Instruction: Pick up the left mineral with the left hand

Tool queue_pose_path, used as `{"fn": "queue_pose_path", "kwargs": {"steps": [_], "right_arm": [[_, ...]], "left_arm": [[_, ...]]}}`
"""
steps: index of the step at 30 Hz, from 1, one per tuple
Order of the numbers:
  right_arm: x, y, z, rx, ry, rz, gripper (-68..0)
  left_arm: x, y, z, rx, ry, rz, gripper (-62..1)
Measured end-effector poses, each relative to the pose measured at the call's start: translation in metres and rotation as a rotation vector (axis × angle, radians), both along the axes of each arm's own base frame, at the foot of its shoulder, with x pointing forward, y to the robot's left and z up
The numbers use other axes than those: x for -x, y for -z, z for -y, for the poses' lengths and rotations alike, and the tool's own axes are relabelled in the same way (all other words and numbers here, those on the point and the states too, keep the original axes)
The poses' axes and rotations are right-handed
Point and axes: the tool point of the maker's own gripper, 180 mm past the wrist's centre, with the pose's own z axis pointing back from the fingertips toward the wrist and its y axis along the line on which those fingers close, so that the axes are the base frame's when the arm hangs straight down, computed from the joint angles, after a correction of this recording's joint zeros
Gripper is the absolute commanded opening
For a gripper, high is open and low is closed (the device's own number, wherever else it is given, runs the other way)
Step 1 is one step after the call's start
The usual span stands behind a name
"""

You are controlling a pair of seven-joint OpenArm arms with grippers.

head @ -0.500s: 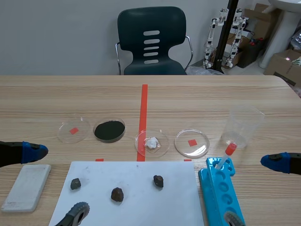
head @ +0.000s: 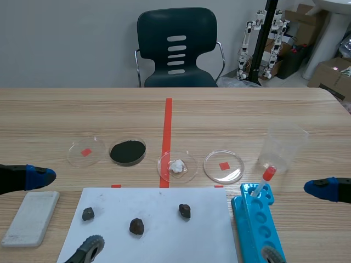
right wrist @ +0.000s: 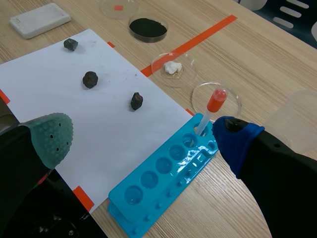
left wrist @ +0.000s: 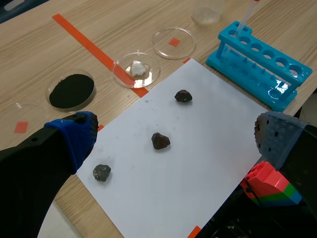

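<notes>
Lying on the white paper (head: 164, 235) near its left edge, the left mineral (head: 88, 213) is sitting free; we are holding our left gripper (left wrist: 174, 133) near it, jaws apart; our right gripper (right wrist: 142, 133) is hovering by the blue rack (right wrist: 163, 186), jaws likewise apart.

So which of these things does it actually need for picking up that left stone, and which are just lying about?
Part of the job:
left mineral
left gripper, open

Just lying about:
middle mineral
right mineral
paper sheet
black-powder dish
white-lump dish
blue tube rack
clear beaker
white block
right gripper
</notes>
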Motion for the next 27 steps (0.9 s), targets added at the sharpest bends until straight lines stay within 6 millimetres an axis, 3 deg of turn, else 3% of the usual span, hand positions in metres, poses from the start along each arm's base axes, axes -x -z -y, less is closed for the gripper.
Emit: {"fn": "queue_pose_path", "kwargs": {"steps": [8, 13, 18, 27], "right_arm": [[0.000, 0.000, 0.000, 0.000, 0.000, 0.000, -8.8], [0.000, 0.000, 0.000, 0.000, 0.000, 0.000, -8.8], [0.000, 0.000, 0.000, 0.000, 0.000, 0.000, -8.8], [0.000, 0.000, 0.000, 0.000, 0.000, 0.000, -8.8]], "left_arm": [[-0.001, 0.000, -0.002, -0.004, -0.011, 0.003, 1.4], [-0.001, 0.014, -0.006, -0.073, -0.015, -0.054, 1.4], [-0.019, 0.031, -0.014, -0.130, -0.110, -0.145, 1.4], [-0.050, 0.041, -0.003, -0.060, -0.323, -0.273, 1.4]]}}
